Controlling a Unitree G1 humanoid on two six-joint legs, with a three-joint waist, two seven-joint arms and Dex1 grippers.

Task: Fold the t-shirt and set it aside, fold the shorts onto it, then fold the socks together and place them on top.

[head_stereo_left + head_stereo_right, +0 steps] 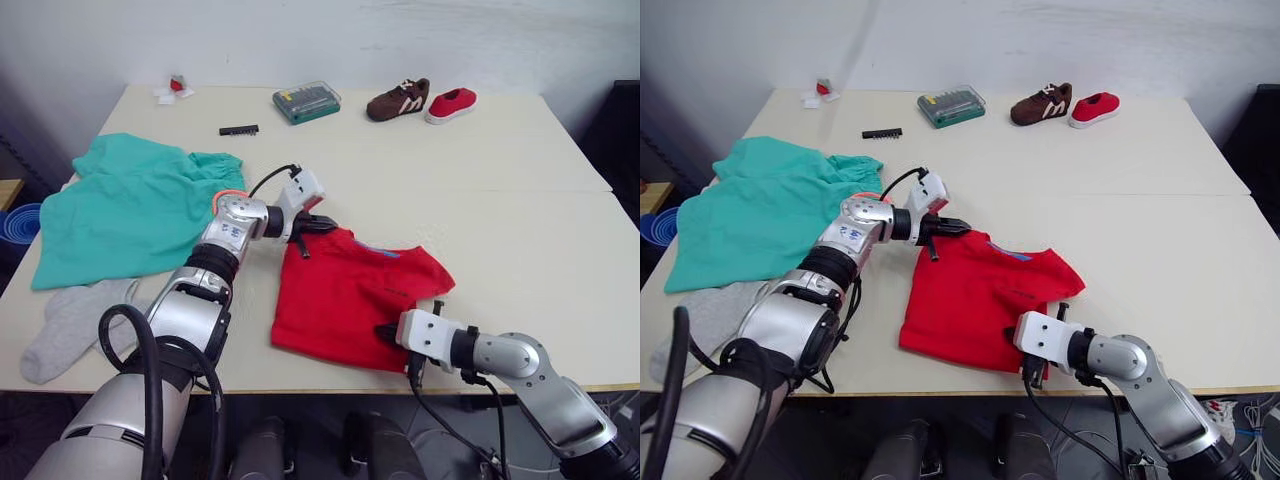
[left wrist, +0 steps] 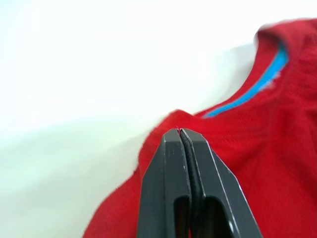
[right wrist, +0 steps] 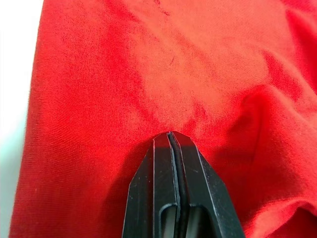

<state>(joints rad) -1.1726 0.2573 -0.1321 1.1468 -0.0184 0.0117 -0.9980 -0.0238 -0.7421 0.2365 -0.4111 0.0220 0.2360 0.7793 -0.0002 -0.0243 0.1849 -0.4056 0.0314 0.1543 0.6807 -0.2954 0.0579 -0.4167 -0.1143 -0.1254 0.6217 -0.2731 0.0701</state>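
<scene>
I see a clear-lidded green case at the table's far side, with what look like small tool bits packed in rows, though I can't make them out. The t-shirt lies near the front edge, partly folded into a rough red block with a strip of blue at the neck. My left gripper is pinched closed at the shirt's far left corner by the collar; my right gripper is pinched closed against the near edge. The shorts lie spread out to the left, and the socks lie just in front of them, grey and limp.
</scene>
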